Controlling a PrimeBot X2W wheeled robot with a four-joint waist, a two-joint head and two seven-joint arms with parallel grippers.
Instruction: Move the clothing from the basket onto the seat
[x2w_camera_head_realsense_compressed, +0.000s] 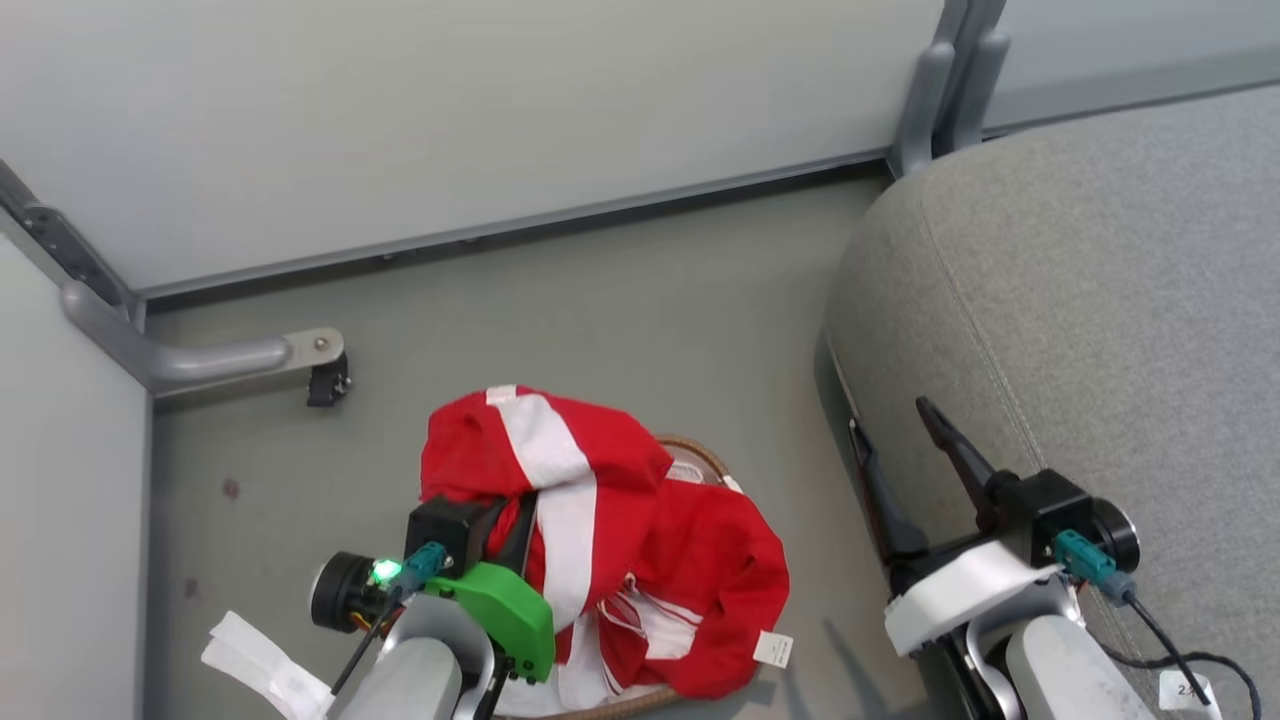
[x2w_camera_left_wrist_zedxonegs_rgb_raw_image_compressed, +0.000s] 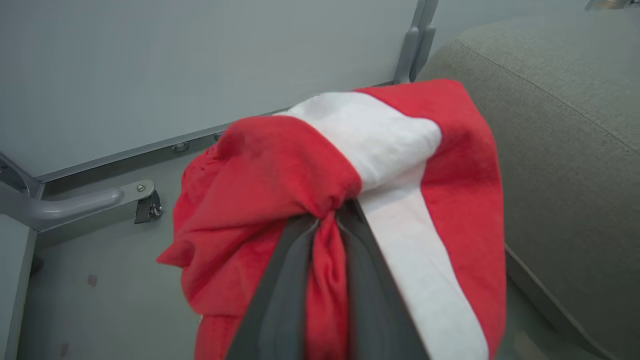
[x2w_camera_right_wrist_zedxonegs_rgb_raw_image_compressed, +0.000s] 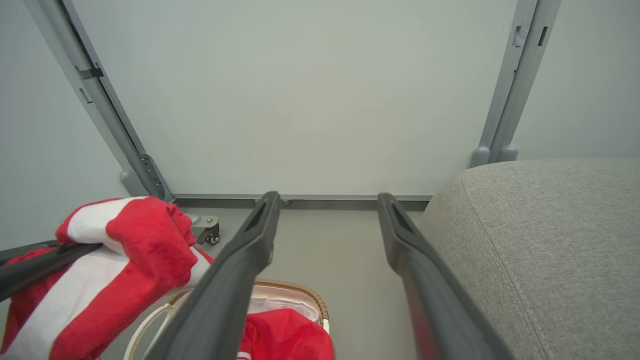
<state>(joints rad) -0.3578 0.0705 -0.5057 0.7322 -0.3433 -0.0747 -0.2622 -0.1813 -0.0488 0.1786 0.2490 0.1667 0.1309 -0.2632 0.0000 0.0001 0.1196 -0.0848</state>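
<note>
1. The left pincer has its two dark fingers pressed together on a pinched fold of the bright red soft fabric clothing with a broad white stripe. The fold bunches between the fingers and the cloth drapes over and around them.
2. In the right wrist view, the gripped garment hangs at the left, above the rim of the oval white plastic basket with a brown woven rim. More red fabric lies inside against the white liner.
3. In the head view, the clothing heaps over the basket and hides most of it, leaving a far-right arc of the woven rim visible. A small white tag sits at the near right edge of the heap.
4. The basket stands on the grey floor, left of the large grey fabric-upholstered seat. It is near the seat but apart from it.
5. The right pincer has its fingers spread wide with nothing between them. It sits by the seat's left edge, right of the basket, with its tips pointing toward the far wall.
6. Pale grey wall panels close the far side. A grey metal foot with a small black caster rests on the floor, far left of the basket.
</note>
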